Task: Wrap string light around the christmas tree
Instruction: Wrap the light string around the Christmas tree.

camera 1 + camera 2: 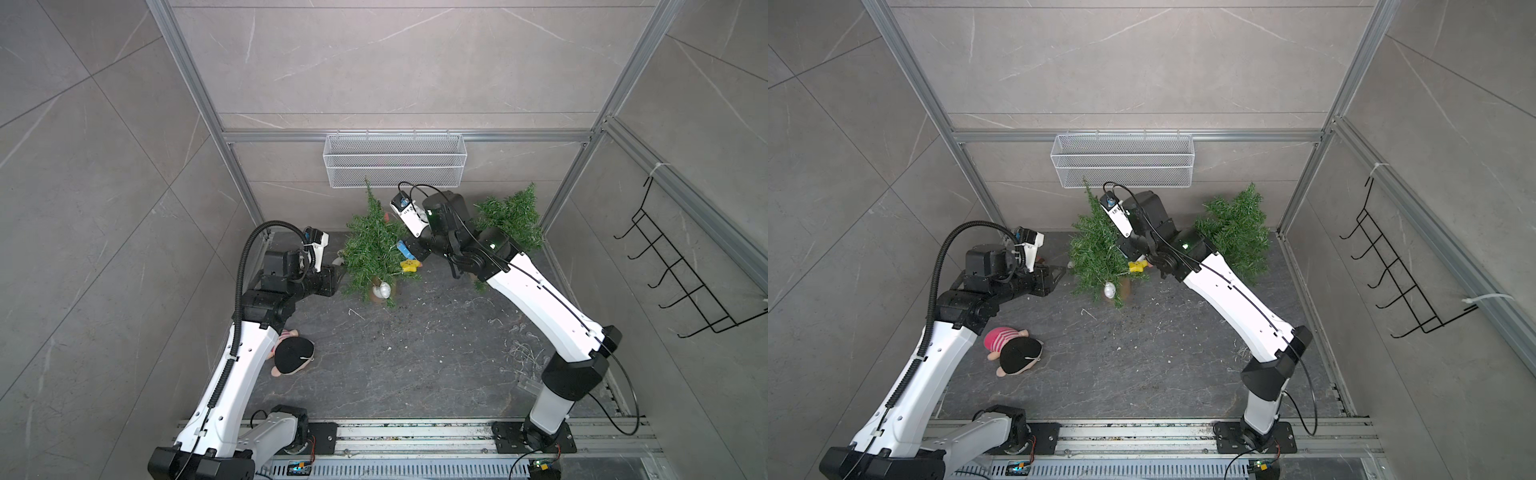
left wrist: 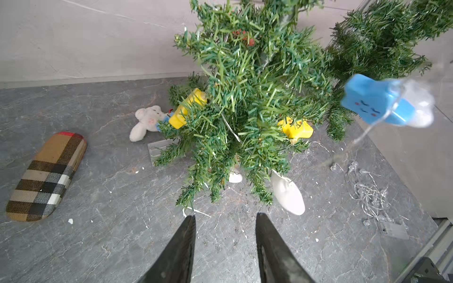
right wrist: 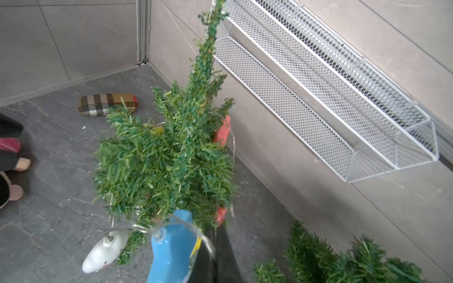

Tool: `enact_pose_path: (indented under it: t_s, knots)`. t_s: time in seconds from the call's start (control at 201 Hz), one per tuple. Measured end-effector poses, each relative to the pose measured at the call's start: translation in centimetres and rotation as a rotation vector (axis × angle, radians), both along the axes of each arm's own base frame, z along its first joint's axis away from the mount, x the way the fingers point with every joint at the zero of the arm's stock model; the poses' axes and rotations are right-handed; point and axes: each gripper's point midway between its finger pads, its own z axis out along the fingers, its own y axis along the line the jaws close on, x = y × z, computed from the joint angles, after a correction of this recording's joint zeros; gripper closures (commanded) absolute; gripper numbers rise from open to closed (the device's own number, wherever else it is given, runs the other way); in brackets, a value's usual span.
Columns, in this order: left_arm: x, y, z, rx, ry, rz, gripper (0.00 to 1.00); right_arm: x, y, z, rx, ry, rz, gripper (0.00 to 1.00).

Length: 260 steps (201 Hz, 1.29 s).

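Note:
The small green christmas tree (image 1: 374, 245) (image 1: 1096, 249) (image 2: 255, 85) (image 3: 171, 159) stands near the back wall. The string light is a thin wire with star lamps. Yellow stars (image 2: 188, 107) and a red one (image 3: 221, 132) sit in the branches, and a rounded white lamp (image 2: 289, 193) hangs low. My right gripper (image 3: 215, 229) is shut on the wire beside a blue star (image 3: 171, 247) (image 2: 375, 103), close to the tree's right side. My left gripper (image 2: 225, 218) (image 1: 1059, 274) is open with nothing in it, just short of the tree's left lower branches.
A second tree (image 1: 513, 216) leans in the back right corner. Loose string light (image 2: 367, 193) lies on the floor at right. A plaid case (image 2: 46, 176), a white plush bunny (image 2: 147, 120) and a plush doll (image 1: 293, 353) lie at left. A mesh basket (image 1: 395, 160) hangs behind.

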Motion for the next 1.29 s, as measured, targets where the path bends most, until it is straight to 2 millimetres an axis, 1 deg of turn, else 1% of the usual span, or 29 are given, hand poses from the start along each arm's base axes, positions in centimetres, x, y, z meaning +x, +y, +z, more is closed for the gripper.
enact_pose_path:
  t_s: [0.065, 0.154, 0.224, 0.318, 0.388, 0.508, 0.602, 0.712, 0.826, 0.916, 0.995, 1.095, 1.155, 1.229, 1.294]
  knots:
    - [0.0, 0.0, 0.0, -0.002, 0.001, 0.001, 0.56, 1.6, 0.4, 1.1, 0.003, -0.041, -0.004, 1.00]
    - [0.1, 0.0, 0.0, -0.003, -0.002, 0.001, 0.56, 3.4, 0.7, 2.5, 0.006, -0.099, -0.008, 1.00]
    - [0.1, 0.0, 0.1, -0.003, -0.004, 0.002, 0.56, 4.5, 0.7, 2.8, -0.015, -0.136, -0.012, 1.00]
    - [0.3, 0.1, 0.2, -0.004, -0.011, 0.006, 0.56, 5.8, 0.9, 2.5, -0.051, -0.177, -0.002, 1.00]
    - [0.3, 0.1, 0.3, -0.005, -0.015, 0.006, 0.56, 6.9, 1.1, 1.7, -0.075, -0.203, 0.012, 1.00]
    - [0.4, 0.1, 0.2, -0.005, -0.014, 0.006, 0.56, 9.5, 0.8, 0.1, -0.144, -0.259, 0.018, 1.00]
    - [0.6, 0.0, 0.2, -0.005, -0.013, 0.006, 0.56, 11.0, 0.8, -0.7, -0.165, -0.282, 0.019, 1.00]
    - [0.7, 0.0, 0.3, -0.010, -0.019, 0.006, 0.56, 11.8, 1.3, -1.0, -0.187, -0.318, 0.039, 1.00]
    - [1.0, -0.1, 0.4, -0.015, -0.025, 0.007, 0.56, 12.6, 1.5, -0.7, -0.202, -0.374, 0.024, 1.00]
    - [1.5, -0.1, 0.4, -0.015, -0.025, 0.008, 0.56, 13.2, 1.6, 0.0, -0.192, -0.416, 0.006, 1.00]
    - [2.1, -0.1, 0.8, -0.016, -0.030, 0.012, 0.56, 13.6, 1.6, 1.1, -0.163, -0.448, -0.009, 1.00]
    - [3.6, 0.2, 1.9, -0.033, -0.058, 0.035, 0.57, 14.0, 1.9, 2.7, -0.078, -0.471, -0.011, 1.00]
    - [4.7, 0.8, 2.7, -0.047, -0.079, 0.058, 0.57, 14.3, 2.2, 3.1, -0.022, -0.471, -0.001, 1.00]
    - [6.3, 1.4, 4.1, -0.065, -0.117, 0.080, 0.56, 14.6, 2.7, 2.9, 0.041, -0.459, 0.011, 1.00]
    - [7.7, 1.7, 5.1, -0.079, -0.143, 0.090, 0.56, 15.1, 3.4, 2.0, 0.093, -0.433, 0.027, 1.00]
